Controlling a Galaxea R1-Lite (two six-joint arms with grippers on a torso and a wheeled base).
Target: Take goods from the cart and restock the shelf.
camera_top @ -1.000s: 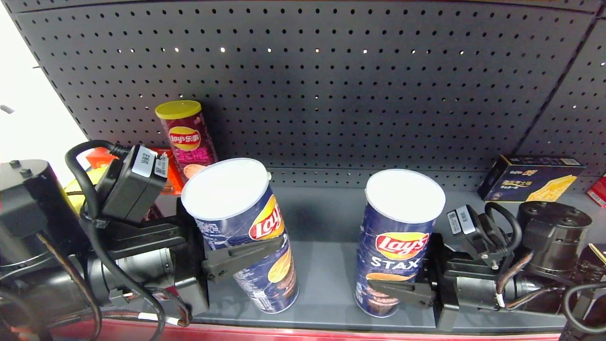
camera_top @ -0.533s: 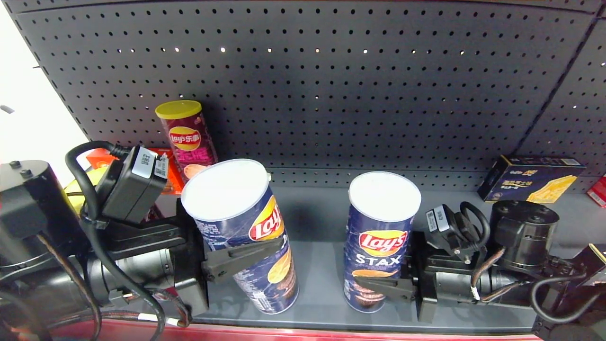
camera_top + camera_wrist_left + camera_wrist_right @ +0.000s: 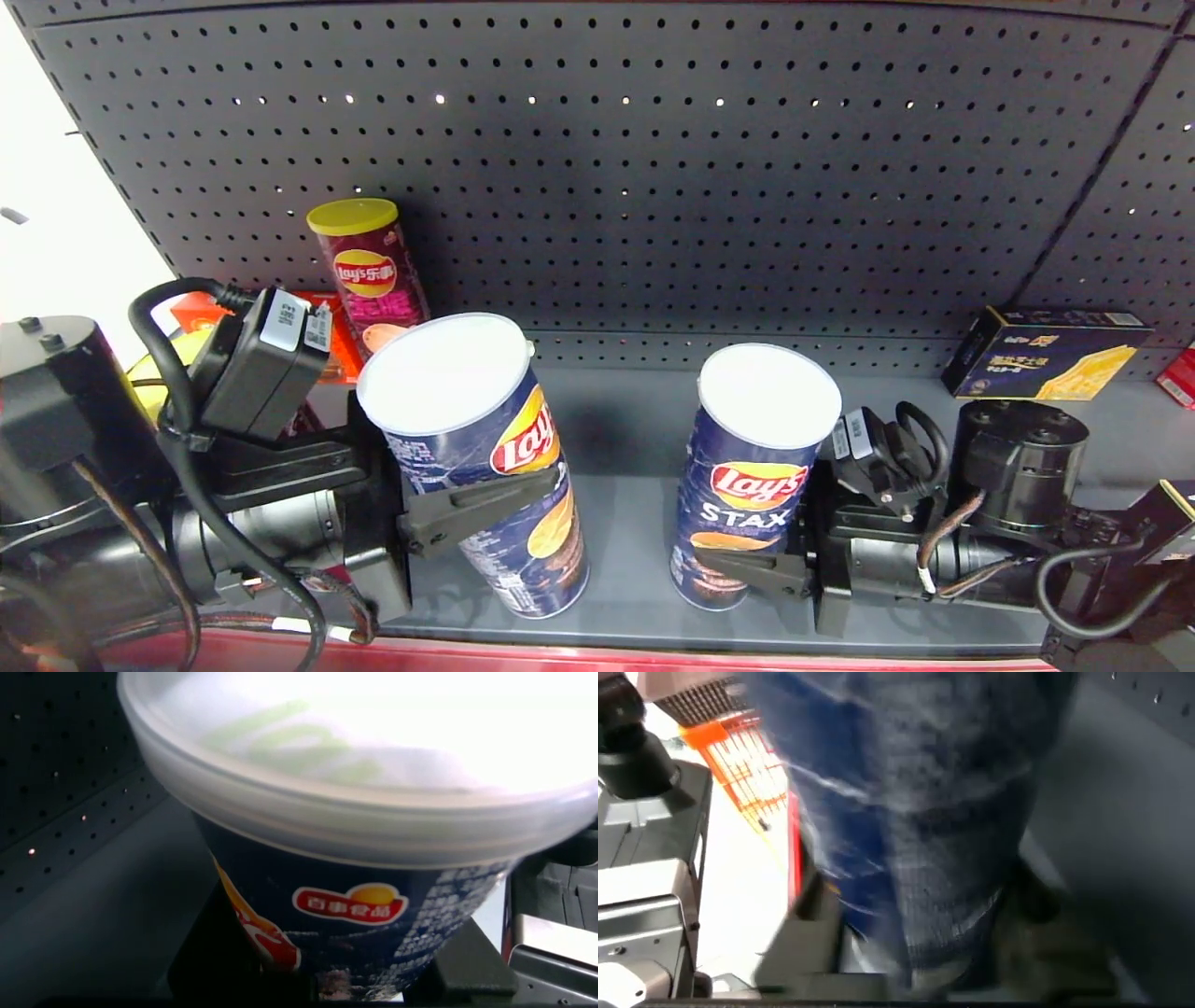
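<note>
Right-hand can (image 3: 754, 467), seemingly inside right gripper (image 3: 742, 560)

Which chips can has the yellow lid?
The maroon round chip can at the back left of the grey shelf. The left blue chip can and right blue chip can have white lids.

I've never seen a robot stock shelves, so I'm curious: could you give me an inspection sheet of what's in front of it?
Surface: grey shelf, red front edge.
Job's things: left can and right can, blue with white lids, near the front.
Clutter: maroon can with yellow lid and orange pack back left; dark box back right.
Tools: left tool shut on left can; right tool opening around right can.
Cables: black cable looped over each wrist.
Surroundings: perforated back panel.
</note>
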